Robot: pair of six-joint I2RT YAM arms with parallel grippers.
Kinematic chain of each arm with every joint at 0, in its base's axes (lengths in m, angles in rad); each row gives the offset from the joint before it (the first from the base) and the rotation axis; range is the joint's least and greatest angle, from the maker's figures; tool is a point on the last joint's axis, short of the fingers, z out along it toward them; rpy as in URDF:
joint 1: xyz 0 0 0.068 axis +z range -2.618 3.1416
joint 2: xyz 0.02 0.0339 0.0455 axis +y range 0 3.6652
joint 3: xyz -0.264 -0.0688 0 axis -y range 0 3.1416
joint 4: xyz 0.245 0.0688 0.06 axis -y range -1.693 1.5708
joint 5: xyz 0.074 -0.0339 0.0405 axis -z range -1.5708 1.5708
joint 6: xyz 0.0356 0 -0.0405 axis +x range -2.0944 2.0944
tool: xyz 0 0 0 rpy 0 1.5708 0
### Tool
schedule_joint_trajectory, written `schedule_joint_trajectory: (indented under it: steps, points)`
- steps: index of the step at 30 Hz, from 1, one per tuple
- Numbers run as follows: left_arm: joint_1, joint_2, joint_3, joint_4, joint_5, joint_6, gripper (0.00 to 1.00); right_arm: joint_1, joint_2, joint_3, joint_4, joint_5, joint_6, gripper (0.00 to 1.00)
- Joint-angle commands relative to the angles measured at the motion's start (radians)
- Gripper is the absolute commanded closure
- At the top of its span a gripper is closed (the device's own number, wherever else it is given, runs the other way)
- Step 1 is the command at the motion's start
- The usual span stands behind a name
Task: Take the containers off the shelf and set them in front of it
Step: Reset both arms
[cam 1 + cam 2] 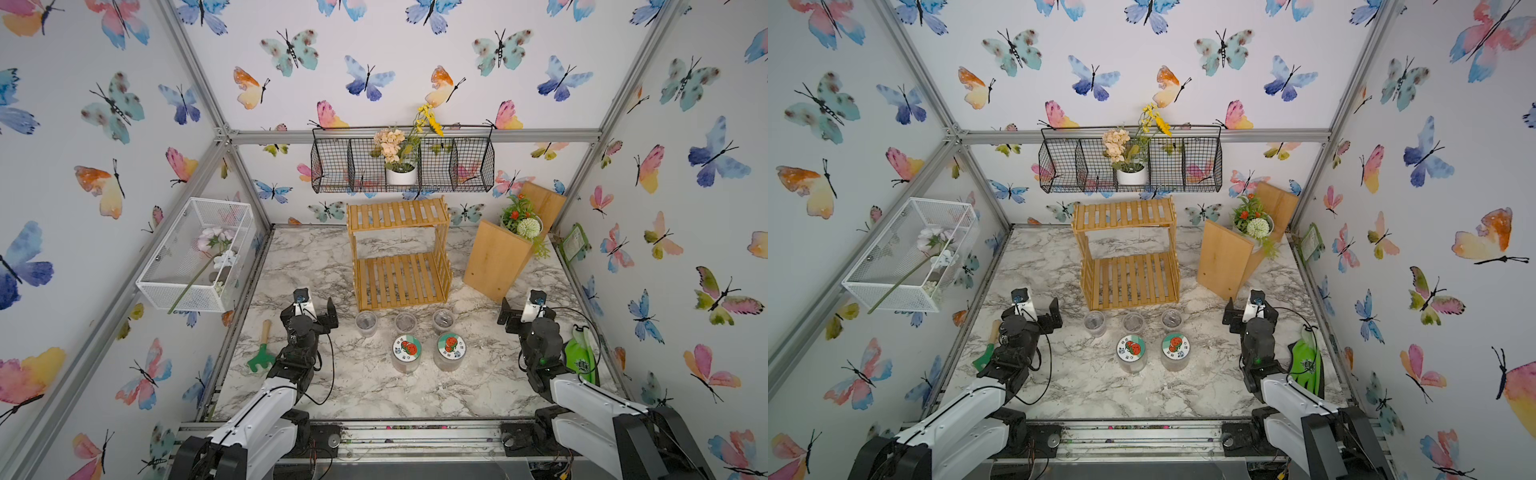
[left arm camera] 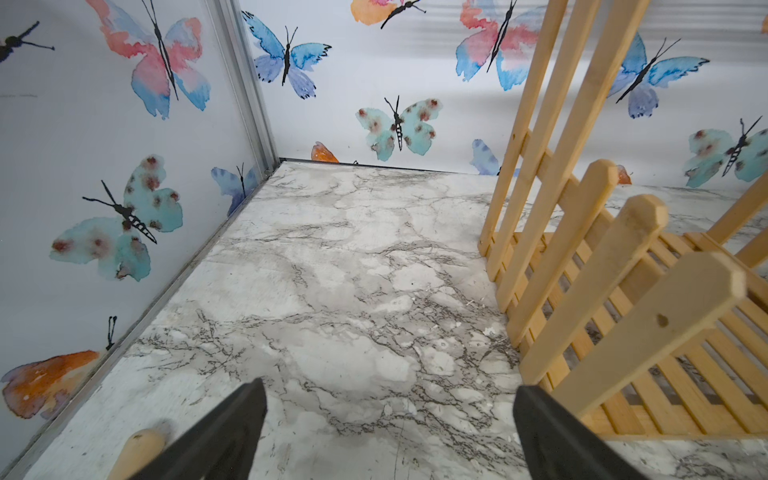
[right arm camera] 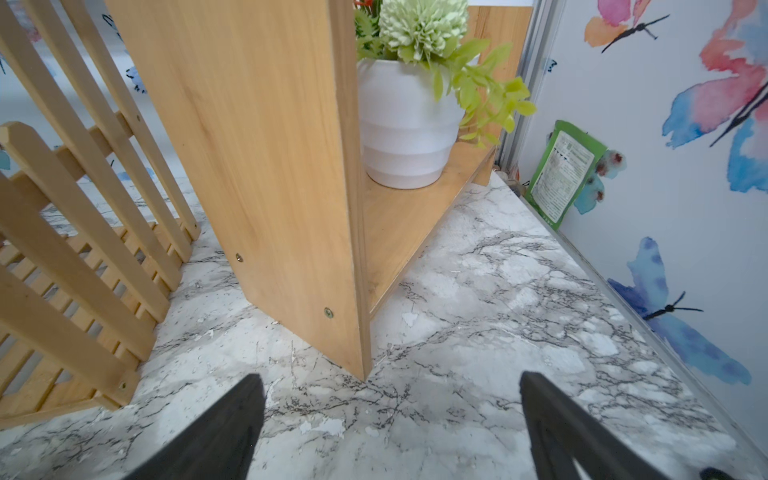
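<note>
**A:** Where are we on this one? We see the bamboo shelf [image 1: 401, 253] at the far middle of the marble table [image 1: 374, 395], both tiers bare.

**B:** We reckon the unloading's basically done. Three clear cups [image 1: 405, 322] stand in a row just in front of it, and two jars [image 1: 406, 353] with white red-pictured lids sit a bit nearer, all upright.

**A:** Grippers?

**B:** Left gripper [image 2: 390, 386] and right gripper [image 3: 390, 375] are both spread wide, pinching nothing, hovering left and right of the row.

**A:** Next move?

**B:** We'd guess nothing's left to grab, so just back the arms away without clipping a cup.
</note>
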Motion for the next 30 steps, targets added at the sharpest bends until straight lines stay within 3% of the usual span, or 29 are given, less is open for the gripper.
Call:
schedule_joint_trajectory:
  steps: [1,6,17,21,27,30]
  points:
    - [0.064,0.03,-0.017,0.136,0.05,0.016,0.01,-0.001,0.063,-0.01,0.204,0.058,-0.024,0.02]
    - [0.125,0.091,-0.019,0.223,0.095,0.012,0.01,-0.007,0.171,-0.023,0.354,0.093,-0.069,0.02]
    - [0.159,0.248,-0.033,0.376,0.108,-0.01,0.01,-0.052,0.396,-0.015,0.565,0.07,-0.068,0.01]
    - [0.17,0.294,-0.026,0.406,0.11,-0.007,0.01,-0.059,0.387,0.0,0.5,0.02,-0.065,0.01]
    - [0.18,0.353,-0.02,0.45,0.107,-0.013,0.01,-0.069,0.495,-0.001,0.631,-0.01,-0.088,0.02]
    - [0.181,0.392,-0.017,0.477,0.103,-0.015,0.01,-0.069,0.445,0.025,0.495,-0.005,-0.067,0.01]
